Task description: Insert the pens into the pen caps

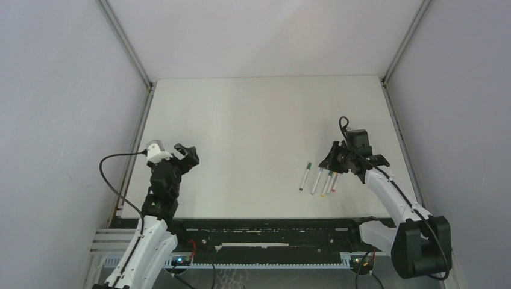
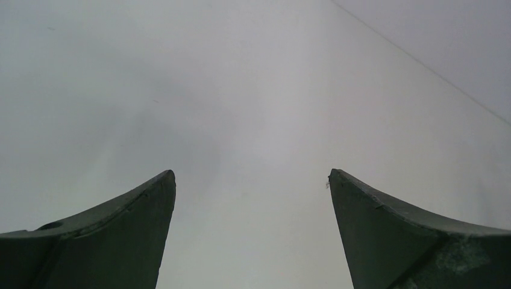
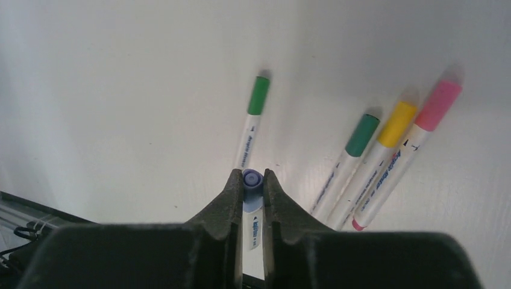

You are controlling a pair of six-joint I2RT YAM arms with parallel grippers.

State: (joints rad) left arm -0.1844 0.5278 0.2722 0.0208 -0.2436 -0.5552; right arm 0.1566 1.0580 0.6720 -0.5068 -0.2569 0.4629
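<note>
Pinching a white pen (image 3: 253,226) with a blue cap (image 3: 252,181) tight between its fingers, the right gripper (image 3: 252,176) shows this grip only in its wrist view. The top view gives just thin strokes on the desk (image 1: 253,120) near the right edge, toward the near right corner. Four more capped pens lie flat there: the green-capped pen (image 3: 250,129) alone, then the dark-green-capped pen (image 3: 347,164), the yellow-capped pen (image 3: 378,161) and the pink-capped pen (image 3: 402,161) close side by side, and the small print on the barrels seems to read "Acrylic Marker". The left gripper (image 2: 250,180) hangs with fingers spread wide over the desk near the left edge.
</note>
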